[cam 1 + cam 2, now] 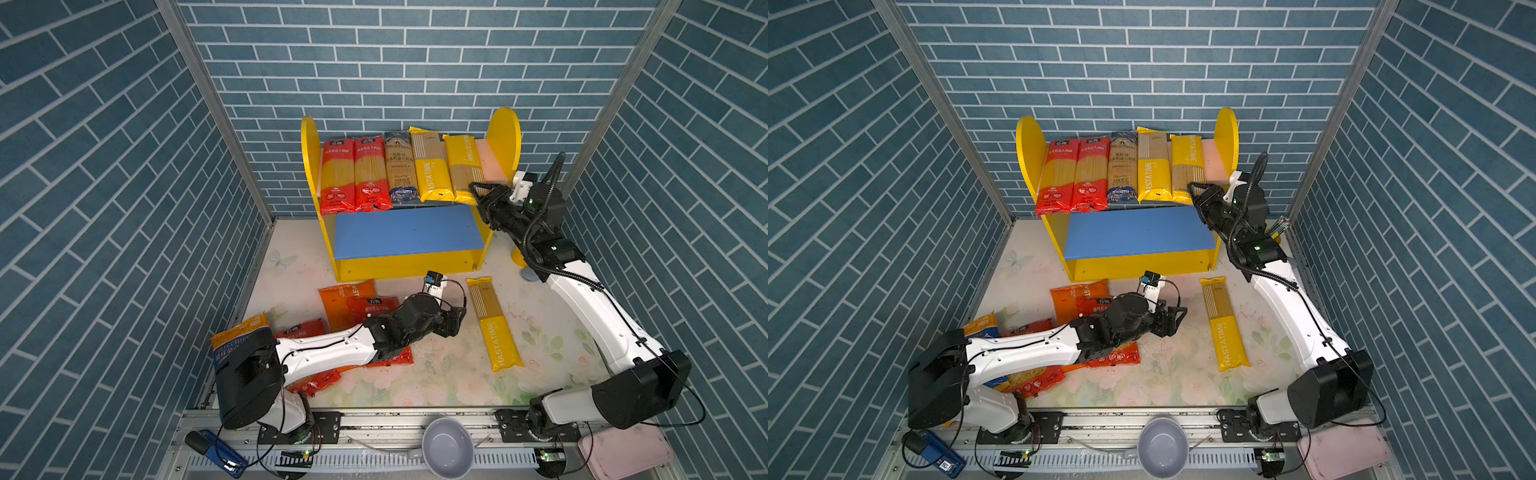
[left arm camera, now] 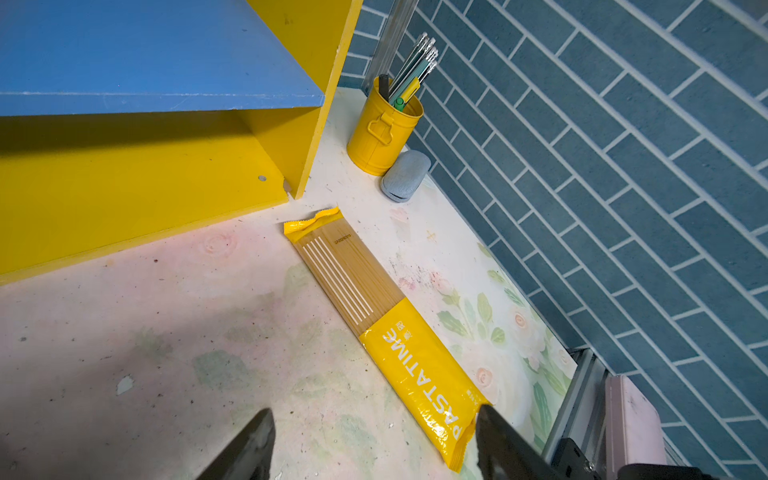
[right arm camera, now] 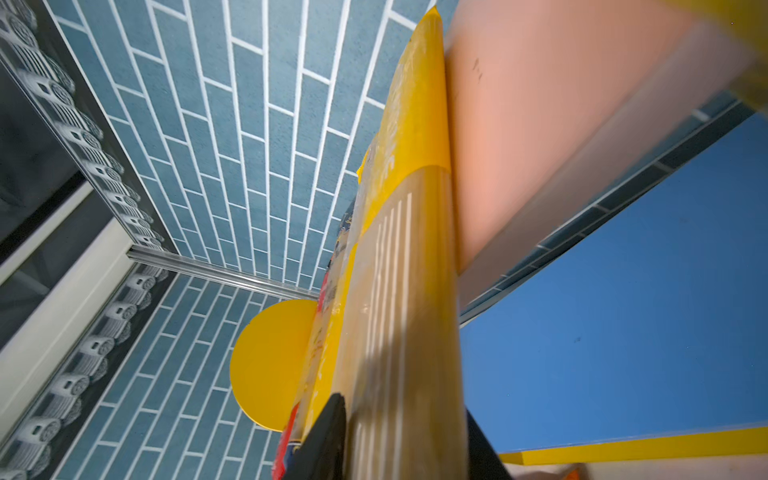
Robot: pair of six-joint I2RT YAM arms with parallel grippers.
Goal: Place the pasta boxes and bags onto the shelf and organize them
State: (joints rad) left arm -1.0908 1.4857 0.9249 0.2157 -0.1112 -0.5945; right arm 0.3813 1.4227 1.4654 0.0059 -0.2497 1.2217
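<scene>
The shelf (image 1: 492,160) (image 1: 1214,160) carries two red, one dark-blue and two yellow spaghetti packs on its pink board; the blue board (image 1: 407,232) is bare. My right gripper (image 1: 478,193) (image 1: 1196,191) (image 3: 405,444) is shut on the near end of the rightmost yellow pack (image 1: 463,162) (image 3: 403,291). Another yellow pack (image 1: 494,324) (image 1: 1223,324) (image 2: 374,299) lies on the table. My left gripper (image 1: 457,320) (image 1: 1177,320) (image 2: 374,415) hovers open just left of it, holding nothing. Orange (image 1: 340,299), red (image 1: 301,328) and blue-orange (image 1: 239,336) bags lie under and beside the left arm.
A yellow pen cup (image 2: 382,129) and a grey oval object (image 2: 405,174) stand right of the shelf by the wall. At the front rail are a grey bowl (image 1: 448,446) and a pink tray (image 1: 623,453).
</scene>
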